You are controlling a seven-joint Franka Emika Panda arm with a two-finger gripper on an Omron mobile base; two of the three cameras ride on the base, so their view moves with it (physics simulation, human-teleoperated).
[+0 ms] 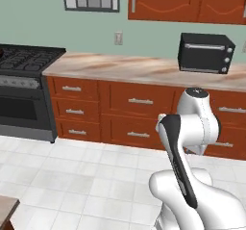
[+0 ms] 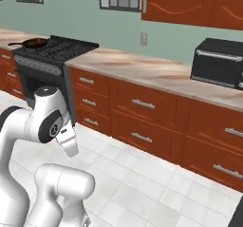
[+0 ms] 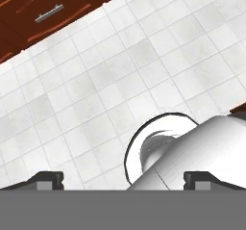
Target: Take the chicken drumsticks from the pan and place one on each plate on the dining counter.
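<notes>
Right base view shows the dark round pan (image 2: pixel 34 42) on the stove (image 2: pixel 57 50); the claw (image 3: pixel 123 178) gapes wide, empty.

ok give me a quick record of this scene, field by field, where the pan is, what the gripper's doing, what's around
pan: dark skillet on the stove top, far left of the right base view
pan contents: too small to tell
gripper: fingertips apart, nothing between them, pointing down at the tiled floor
arm: folded close over the base, away from the stove
wall counter: marble top over red-brown drawers, right of the stove
on counter: black toaster oven
</notes>
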